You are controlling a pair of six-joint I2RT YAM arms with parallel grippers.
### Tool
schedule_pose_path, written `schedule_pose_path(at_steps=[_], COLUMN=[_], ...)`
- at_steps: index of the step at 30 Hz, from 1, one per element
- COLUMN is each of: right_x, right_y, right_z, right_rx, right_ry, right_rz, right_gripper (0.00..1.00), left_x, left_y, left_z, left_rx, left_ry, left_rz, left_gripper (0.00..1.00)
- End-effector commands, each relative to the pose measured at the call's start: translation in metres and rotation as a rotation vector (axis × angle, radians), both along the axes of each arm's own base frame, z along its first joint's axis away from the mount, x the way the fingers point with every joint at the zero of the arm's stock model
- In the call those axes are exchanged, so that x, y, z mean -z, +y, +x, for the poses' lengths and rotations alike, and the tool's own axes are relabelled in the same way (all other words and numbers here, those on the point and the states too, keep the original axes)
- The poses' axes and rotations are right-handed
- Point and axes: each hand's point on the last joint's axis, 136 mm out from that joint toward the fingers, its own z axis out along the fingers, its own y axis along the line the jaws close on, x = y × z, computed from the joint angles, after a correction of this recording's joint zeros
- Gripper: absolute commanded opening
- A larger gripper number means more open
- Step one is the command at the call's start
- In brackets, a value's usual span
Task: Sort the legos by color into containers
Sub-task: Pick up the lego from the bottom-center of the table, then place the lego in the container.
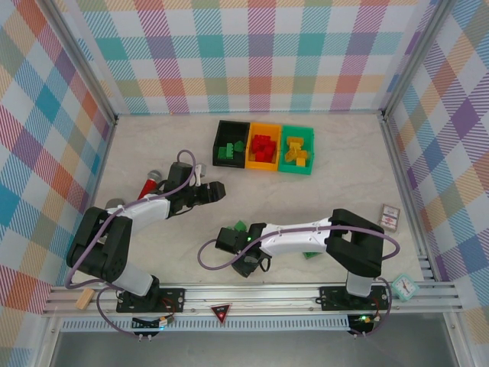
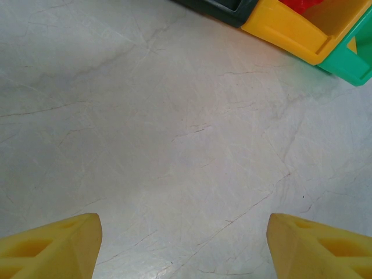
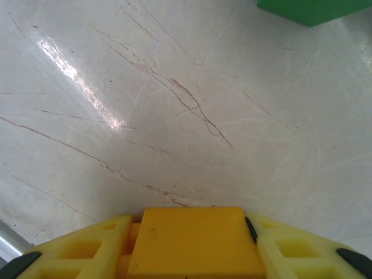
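Well below-left of the green bin, my right gripper pinches a yellow-orange lego, fingers snug on both sides. Bin holds yellows. Left gripper is nearer the bin, wide open, empty.

A glossy, finely scratched table is gleaming; a smooth yellow plastic brick, shiny plastic bins and a metal rail are catching the light.
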Motion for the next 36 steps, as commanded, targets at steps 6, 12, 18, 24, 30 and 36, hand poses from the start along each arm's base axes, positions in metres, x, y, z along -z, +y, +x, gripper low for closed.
schedule_pose_path(at_steps=[6, 12, 18, 24, 30, 36], right_x=[-0.017, -0.024, -0.039, -0.061, -0.095, -0.127], right_y=[0.017, 0.020, 0.024, 0.016, -0.019, -0.061], right_z=[0.005, 0.012, 0.034, 0.079, 0.144, 0.215], right_rx=[0.028, 0.048, 0.121, 0.222, 0.350, 0.498], right_ry=[-0.029, -0.052, -0.074, -0.107, -0.186, -0.208], right_rz=[0.093, 0.124, 0.214, 0.297, 0.388, 0.469], right_gripper=[0.37, 0.32, 0.32, 0.32, 0.33, 0.36], left_x=[-0.004, -0.004, -0.004, -0.001, -0.005, -0.006], left_y=[0.004, 0.004, 0.005, 0.005, 0.005, 0.005], left_z=[0.005, 0.005, 0.005, 0.005, 0.004, 0.004], left_rx=[-0.012, -0.012, -0.016, -0.015, -0.017, -0.016], left_ry=[-0.022, -0.023, -0.024, -0.017, -0.026, -0.027], left_rz=[-0.008, -0.005, 0.000, -0.001, -0.004, -0.006], left_gripper=[0.75, 0.75, 0.75, 0.75, 0.75, 0.75])
